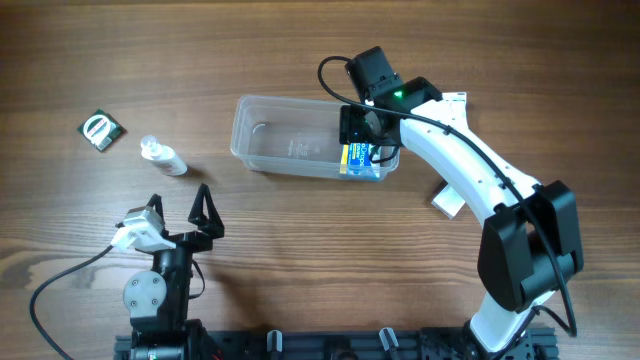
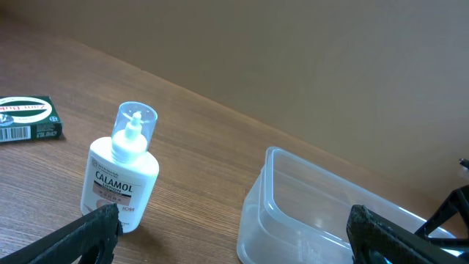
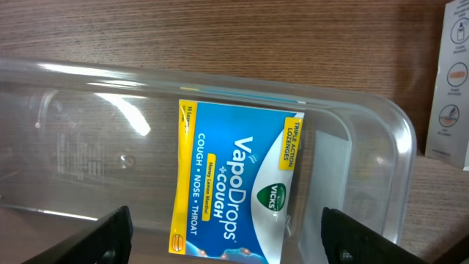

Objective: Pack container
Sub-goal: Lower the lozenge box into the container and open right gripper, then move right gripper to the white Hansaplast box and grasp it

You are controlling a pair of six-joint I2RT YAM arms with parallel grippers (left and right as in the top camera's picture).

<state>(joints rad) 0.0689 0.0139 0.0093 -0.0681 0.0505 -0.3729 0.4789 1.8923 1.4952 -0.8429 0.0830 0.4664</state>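
Lozenge box [image 3: 234, 187] lying in container [image 1: 280, 140]; right pincer [image 3: 227, 238] released above it; left pincer [image 1: 180, 203] released, wide

My table [image 1: 300, 250]: wooden | below my right pincer [image 1: 362, 140]: clear container [image 1: 275, 140] | ahead of my left pincer [image 1: 178, 197]: bottle [image 1: 163, 156] standing upright, green box [image 1: 101, 130]

"CALAMOL" on bottle [image 2: 121, 180]; "Vicks VapoDrops" on blue packet [image 3: 234, 191]

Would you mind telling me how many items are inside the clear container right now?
1. The blue VapoDrops packet lies at the right-hand end of the container. The rest of it looks bare, and the right wrist view shows nothing else beside the packet.
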